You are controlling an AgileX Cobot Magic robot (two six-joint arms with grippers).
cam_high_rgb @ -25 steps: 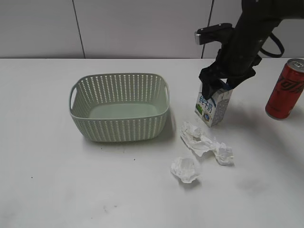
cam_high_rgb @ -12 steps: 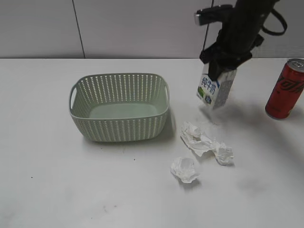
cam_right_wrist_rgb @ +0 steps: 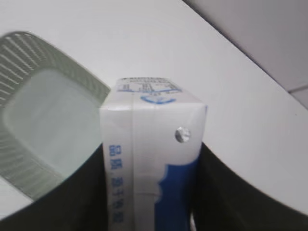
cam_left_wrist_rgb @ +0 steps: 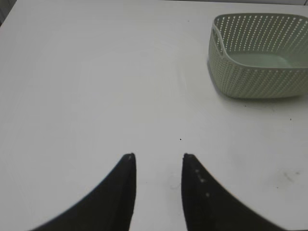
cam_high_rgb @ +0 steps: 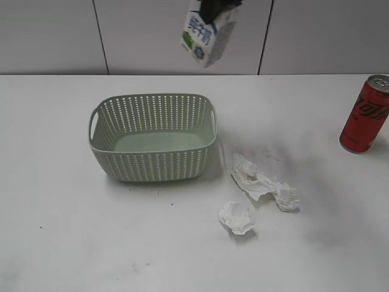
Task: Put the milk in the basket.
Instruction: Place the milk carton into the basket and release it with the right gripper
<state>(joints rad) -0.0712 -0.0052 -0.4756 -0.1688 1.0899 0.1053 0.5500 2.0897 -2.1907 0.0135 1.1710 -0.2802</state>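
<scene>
The milk (cam_high_rgb: 207, 33) hangs tilted in the air, clamped in the right gripper (cam_right_wrist_rgb: 149, 192), up at one o'clock from the basket (cam_high_rgb: 153, 161) — lifted, not yet lowered in. The left gripper (cam_left_wrist_rgb: 157, 161) hovers parted, empty, over the bench (cam_left_wrist_rgb: 86, 86).

1 milk carton (cam_high_rgb: 205, 33), 1 basket (cam_high_rgb: 153, 163), 1 soda can (cam_high_rgb: 364, 115), 2 crumpled paper wads (cam_high_rgb: 262, 182).
</scene>
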